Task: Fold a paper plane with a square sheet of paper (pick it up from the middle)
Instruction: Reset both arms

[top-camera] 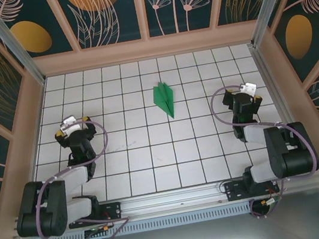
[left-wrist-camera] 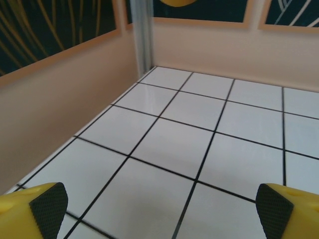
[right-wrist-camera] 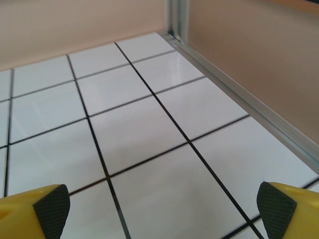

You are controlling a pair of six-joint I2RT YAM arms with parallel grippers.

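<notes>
One paper plane (top-camera: pixel 165 99), a slim pointed bright-green dart with a centre ridge, lies flat on the glossy white grid-tiled table (top-camera: pixel 147 155), between both arms. Left gripper (left-wrist-camera: pixel 159 211) and right gripper (right-wrist-camera: pixel 159 211) stand wide apart, holding nothing, with black textured pads (left-wrist-camera: pixel 49 209), well clear of it. Matte peach walls (top-camera: pixel 142 49) enclose the table.

surface: white grid-tiled table (top-camera: pixel 153 157) | on it: green paper plane (top-camera: pixel 164 99), far centre

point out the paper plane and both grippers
paper plane (top-camera: pixel 165 99): top external view, middle of its body.
left gripper (left-wrist-camera: pixel 160 205): left wrist view, midway between its open fingertips.
right gripper (right-wrist-camera: pixel 163 209): right wrist view, midway between its open fingertips.
</notes>
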